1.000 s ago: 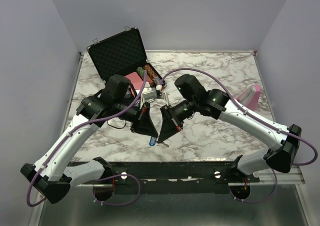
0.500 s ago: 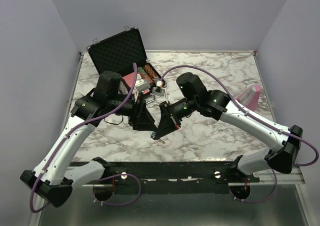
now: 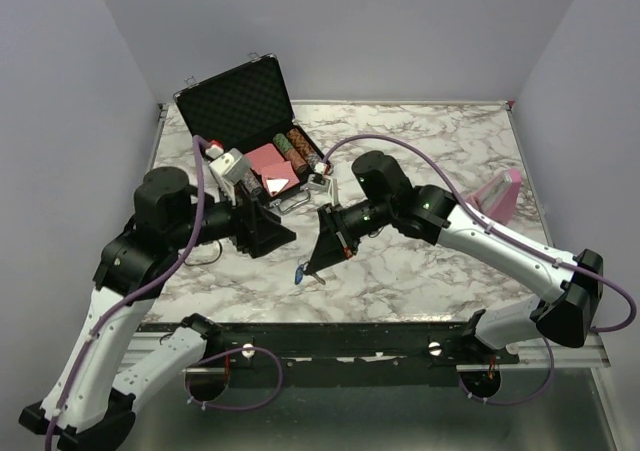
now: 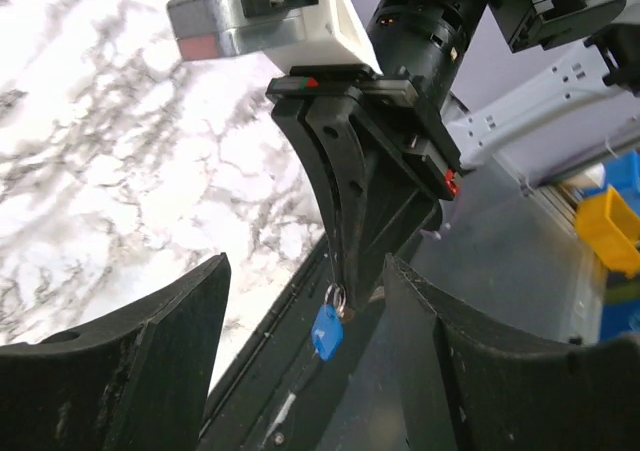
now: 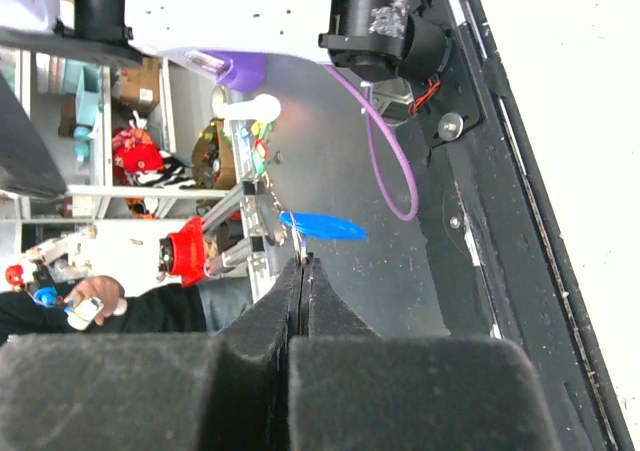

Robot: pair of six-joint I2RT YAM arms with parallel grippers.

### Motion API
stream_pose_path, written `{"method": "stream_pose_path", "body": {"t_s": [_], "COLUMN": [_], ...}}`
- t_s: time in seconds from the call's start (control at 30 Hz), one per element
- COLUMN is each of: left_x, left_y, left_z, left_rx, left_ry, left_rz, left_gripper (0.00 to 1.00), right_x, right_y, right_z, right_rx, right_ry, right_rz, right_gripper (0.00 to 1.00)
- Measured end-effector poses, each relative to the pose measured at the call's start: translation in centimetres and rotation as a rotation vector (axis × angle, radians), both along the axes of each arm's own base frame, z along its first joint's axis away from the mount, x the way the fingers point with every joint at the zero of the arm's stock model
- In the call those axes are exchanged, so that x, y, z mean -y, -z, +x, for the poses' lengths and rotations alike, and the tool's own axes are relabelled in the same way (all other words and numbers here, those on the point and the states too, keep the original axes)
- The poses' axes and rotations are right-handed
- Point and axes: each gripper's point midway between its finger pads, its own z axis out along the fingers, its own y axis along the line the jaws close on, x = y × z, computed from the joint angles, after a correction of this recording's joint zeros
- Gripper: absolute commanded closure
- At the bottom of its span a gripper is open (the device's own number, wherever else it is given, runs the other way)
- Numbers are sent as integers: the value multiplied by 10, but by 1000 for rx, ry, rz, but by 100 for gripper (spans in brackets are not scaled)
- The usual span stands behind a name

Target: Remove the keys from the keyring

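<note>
Purchase is the whole matter at this step. The right gripper (image 3: 313, 266) is clenched on the keyring (image 4: 336, 296), its fingers pressed flat together. The bunch of keys (image 3: 302, 273) dangles just below its fingertips, clear of the table (image 3: 430, 261). The left gripper (image 3: 282, 239) is released and empty, jaws wide apart, a little way off and facing the right one's tips.

As I judge it, the left should come in level with the bunch, just under the right fingertips. It should close on one key or on the blue piece (image 4: 325, 329), not on the ring, so that one hand holds while the other works the key round. The parts are far smaller than a finger, so the closing should be slow and centred. A swinging bunch could make it miss.

The left wrist view shows the ring as a small silvery loop pinched at the very tips, with the blue piece hanging under it and the open left fingers on either side. The overhead view gives only a blue speck and a silvery one beside it, but shows how the two arms stand to each other. The right wrist view confirms the pads are tight shut, with the blue piece just beyond them. In no view can I tell the single silvery keys apart.
</note>
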Motion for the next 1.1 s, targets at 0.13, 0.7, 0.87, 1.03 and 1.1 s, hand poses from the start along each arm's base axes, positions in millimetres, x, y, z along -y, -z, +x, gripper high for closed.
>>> {"method": "stream_pose_path", "body": {"t_s": [0.13,0.7,0.87,1.03,1.1], "left_x": [-16,-49,-46,-41,-39], "left_y": [-3,47,52,69,76], "left_z": [-7,-4,3,13,16], "left_rx": [30,-150,-141,-149,-161], "left_ry": [-131,-486,-485,-486,-486], "left_rz": [-61,-264,-257,-256,-250], "left_gripper": [35,35,38,35,33], "right_x": [-3,-22,-19,-17,-14], "right_y": [4,64,69,73,78], "right_z": [7,50,51,55,59], "right_rx": [-14,-150,-159,-149,-140], "right_ry": [53,341,360,386,415], "right_rz": [-19,-245,-273,-292,-316], "right_gripper": [99,99,99,99,99]}}
